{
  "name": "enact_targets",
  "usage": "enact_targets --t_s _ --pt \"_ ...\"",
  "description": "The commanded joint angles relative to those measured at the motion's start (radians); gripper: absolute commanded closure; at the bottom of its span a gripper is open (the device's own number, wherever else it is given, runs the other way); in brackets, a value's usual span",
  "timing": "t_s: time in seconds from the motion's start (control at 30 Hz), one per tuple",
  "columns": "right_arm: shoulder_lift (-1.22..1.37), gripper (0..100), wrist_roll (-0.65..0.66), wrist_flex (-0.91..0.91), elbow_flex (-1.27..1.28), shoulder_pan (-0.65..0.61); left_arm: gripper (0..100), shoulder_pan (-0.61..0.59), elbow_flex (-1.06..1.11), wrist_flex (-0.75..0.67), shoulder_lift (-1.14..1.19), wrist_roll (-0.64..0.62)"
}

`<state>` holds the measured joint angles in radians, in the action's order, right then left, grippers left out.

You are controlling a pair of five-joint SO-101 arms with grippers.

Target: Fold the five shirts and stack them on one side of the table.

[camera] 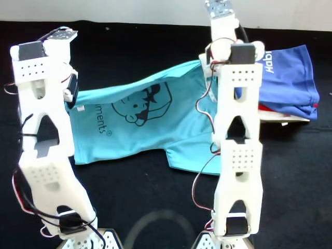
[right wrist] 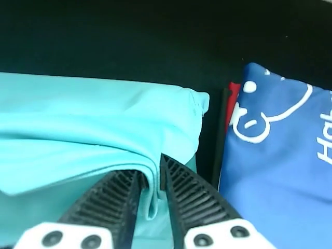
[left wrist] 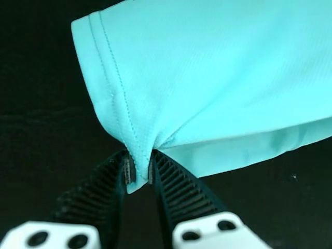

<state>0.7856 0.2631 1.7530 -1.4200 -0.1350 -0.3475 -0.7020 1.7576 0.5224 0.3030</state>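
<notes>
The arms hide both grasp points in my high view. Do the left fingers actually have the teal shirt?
Observer: Yes, the left fingers are shut on the teal shirt, at a stitched hem corner.
Operator: And the right?
Observer: The right fingers are shut on a doubled fold of the same shirt.
Operator: Is that fold touching the blue shirt?
Observer: No, a dark strip of table separates them.

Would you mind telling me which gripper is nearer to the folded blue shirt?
Right. The right gripper pinches the teal shirt right beside the blue shirt; the left gripper pinches the teal shirt's far end.
</notes>
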Motion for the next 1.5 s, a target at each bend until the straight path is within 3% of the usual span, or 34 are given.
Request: enact_targets --t_s 0.0,0.2,0.43,0.57,0.93,1.17,1.47 --pt "-0.240 99.2 -0.014 0.015 0.282 0.016 99 -0.005 0.065 0.008 -0.117 0.008" --pt "-0.521 99.2 -0.012 -0.012 0.799 -0.005 99 -0.007 0.213 0.005 -0.191 0.048" --pt "-0.809 99.2 -0.009 -0.309 1.399 -0.007 99 -0.007 0.337 -0.014 -0.206 0.052" --pt "-0.935 99.2 -0.005 -0.398 1.612 -0.005 99 -0.007 0.440 -0.084 -0.216 0.052" --pt "-1.078 99.2 0.130 -0.401 1.797 -0.002 99 -0.007 0.582 -0.120 -0.216 0.052" --pt "-1.075 99.2 0.215 -0.406 1.797 0.067 99 -0.005 0.673 -0.167 -0.216 0.052" --pt "-1.082 99.2 0.224 -0.394 1.848 0.068 99 -0.007 0.687 -0.140 -0.265 0.052"
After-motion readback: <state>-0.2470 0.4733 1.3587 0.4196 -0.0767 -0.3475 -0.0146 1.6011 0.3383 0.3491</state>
